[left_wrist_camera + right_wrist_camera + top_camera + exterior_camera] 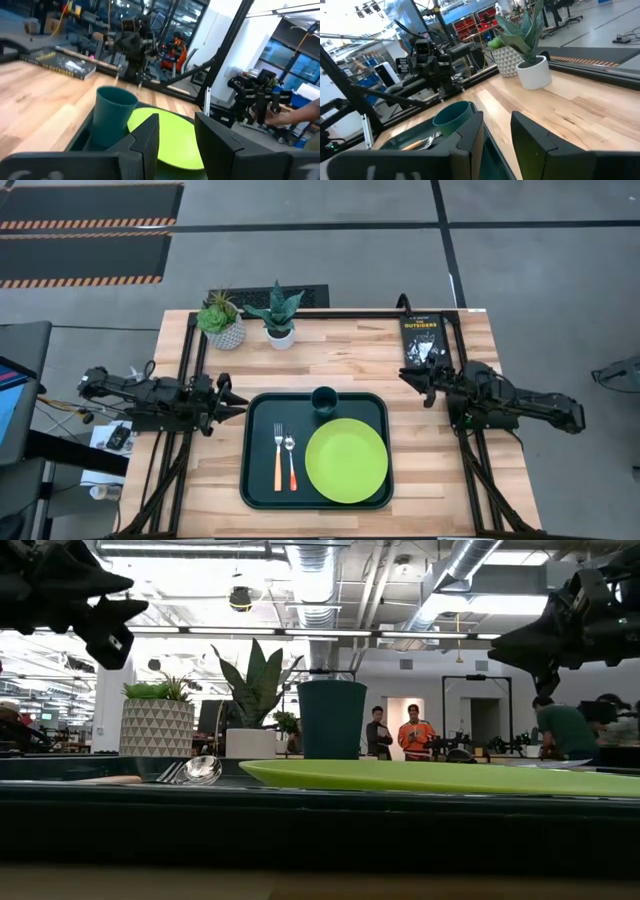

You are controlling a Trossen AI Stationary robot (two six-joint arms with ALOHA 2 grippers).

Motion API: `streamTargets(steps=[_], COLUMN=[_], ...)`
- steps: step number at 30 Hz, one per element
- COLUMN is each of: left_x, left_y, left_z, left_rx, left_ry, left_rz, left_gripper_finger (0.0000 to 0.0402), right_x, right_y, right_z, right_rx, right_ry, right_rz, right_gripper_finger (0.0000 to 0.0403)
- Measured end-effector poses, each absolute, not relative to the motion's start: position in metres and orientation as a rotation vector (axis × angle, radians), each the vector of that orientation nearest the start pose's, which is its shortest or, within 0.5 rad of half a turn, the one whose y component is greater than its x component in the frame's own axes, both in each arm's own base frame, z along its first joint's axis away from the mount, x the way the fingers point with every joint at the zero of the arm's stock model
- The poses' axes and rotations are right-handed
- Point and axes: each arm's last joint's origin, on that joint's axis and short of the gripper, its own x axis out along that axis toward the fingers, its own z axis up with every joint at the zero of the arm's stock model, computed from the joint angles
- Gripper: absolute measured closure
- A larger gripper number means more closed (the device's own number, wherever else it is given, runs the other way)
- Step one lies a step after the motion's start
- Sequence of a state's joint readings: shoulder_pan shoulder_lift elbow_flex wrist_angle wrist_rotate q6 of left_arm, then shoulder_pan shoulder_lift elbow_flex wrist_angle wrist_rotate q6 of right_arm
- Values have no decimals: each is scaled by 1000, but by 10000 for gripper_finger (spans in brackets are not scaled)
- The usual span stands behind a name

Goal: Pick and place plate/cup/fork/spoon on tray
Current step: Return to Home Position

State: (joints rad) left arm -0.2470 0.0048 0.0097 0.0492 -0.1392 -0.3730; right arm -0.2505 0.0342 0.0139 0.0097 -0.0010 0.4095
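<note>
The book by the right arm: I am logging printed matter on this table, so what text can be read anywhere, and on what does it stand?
"OUTSIDERS": on the cover of the black book, lying at the table's far right beside the right gripper; the same word shows on it in the left wrist view.
The smaller print on that cover is too small to read.
No readable text shows on the tray, plate, cup, fork, spoon or the two plant pots.

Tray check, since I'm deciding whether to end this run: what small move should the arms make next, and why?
Probably none beyond parking: the plate, cup, fork and spoon all lie on the tray. The left gripper and right gripper hang open and empty off its sides.
</note>
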Motion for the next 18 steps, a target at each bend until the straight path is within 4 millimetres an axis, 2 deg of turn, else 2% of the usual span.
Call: streamTargets(steps=[18], left_x=[95], left_y=[-20], left_z=[170], left_rx=[-398], left_ry=[-29], left_rz=[-118], left_gripper_finger=[290], right_x=[96], right_y=[-25], right_z=[166], right_rx=[410], right_ry=[-37], right_rz=[-248], right_gripper_finger=[279])
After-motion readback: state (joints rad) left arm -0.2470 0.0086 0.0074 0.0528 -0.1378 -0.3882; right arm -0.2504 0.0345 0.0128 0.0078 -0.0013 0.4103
